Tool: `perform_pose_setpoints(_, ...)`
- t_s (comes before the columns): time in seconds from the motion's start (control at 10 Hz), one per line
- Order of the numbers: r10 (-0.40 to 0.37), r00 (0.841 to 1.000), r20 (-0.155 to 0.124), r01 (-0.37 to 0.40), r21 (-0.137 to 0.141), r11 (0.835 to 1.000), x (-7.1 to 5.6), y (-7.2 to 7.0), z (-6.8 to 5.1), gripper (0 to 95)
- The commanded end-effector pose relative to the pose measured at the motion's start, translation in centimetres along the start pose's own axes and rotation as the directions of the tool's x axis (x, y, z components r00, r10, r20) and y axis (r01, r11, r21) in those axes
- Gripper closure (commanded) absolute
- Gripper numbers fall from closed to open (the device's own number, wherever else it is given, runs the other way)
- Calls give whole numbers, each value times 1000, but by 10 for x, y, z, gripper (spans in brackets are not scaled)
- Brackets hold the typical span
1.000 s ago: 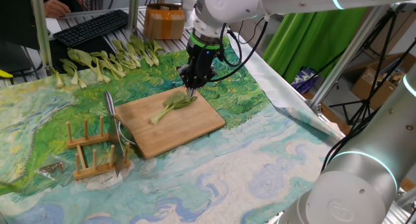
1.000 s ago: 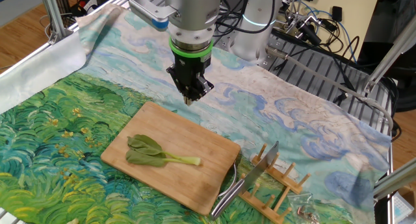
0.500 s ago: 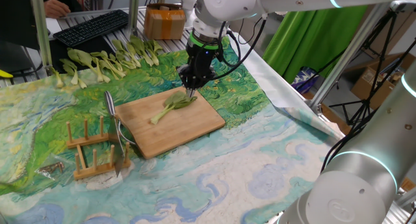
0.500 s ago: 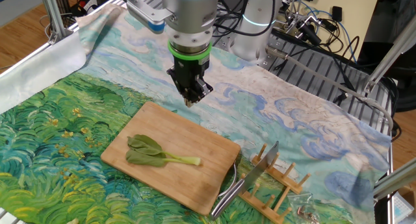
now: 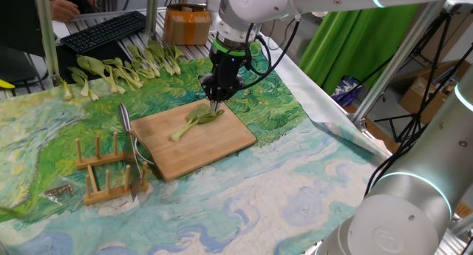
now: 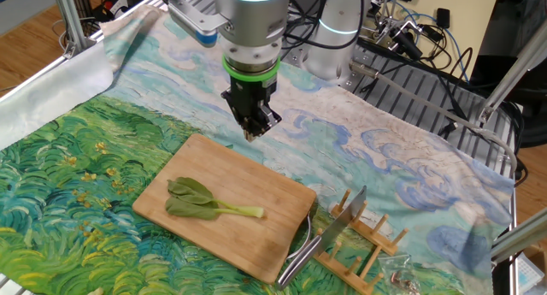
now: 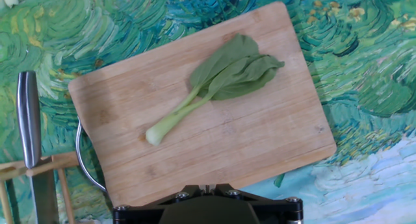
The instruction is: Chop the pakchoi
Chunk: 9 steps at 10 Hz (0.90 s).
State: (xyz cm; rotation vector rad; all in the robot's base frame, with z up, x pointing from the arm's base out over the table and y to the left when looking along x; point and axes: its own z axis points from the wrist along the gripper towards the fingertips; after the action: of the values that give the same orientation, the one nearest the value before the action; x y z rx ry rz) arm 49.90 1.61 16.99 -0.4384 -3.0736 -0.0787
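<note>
One whole pakchoi [image 5: 195, 120] [image 6: 208, 201] [image 7: 214, 84] lies flat on the wooden cutting board [image 5: 211, 148] [image 6: 256, 179] [image 7: 260, 146], pale stalk toward the knife rack, dark leaves toward the far edge. My gripper [image 5: 216, 100] [image 6: 250, 134] [image 7: 208, 185] hangs shut and empty above the board's far edge, well above the pakchoi and touching nothing. A knife [image 5: 126, 122] [image 6: 346, 216] [image 7: 28, 120] rests in the wooden rack [image 5: 100, 174] [image 6: 359, 252] beside the board.
Several uncut whole greens [image 5: 129, 66] lie in a row at the back of the painted cloth [image 5: 281, 188]. A keyboard [image 5: 103, 29] and a brown box [image 5: 186, 24] sit behind them. The robot base and cables [image 6: 359, 38] stand beyond the board.
The gripper has drifted slightly, staying shut above the board's far edge. The pakchoi and knife have not moved.
</note>
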Motion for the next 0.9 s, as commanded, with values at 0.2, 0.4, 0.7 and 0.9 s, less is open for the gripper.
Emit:
perform_pose_setpoints(0.2,32,999,-20,-32,5,999,1,0,0,950)
perform_pose_setpoints(0.4,70,997,-23,-70,8,998,1,1,0,950)
perform_pose_setpoints(0.7,70,997,-39,-70,-9,997,2,4,-1,950)
perform_pose_setpoints(0.9,64,997,-43,-65,-21,998,3,6,-1,950)
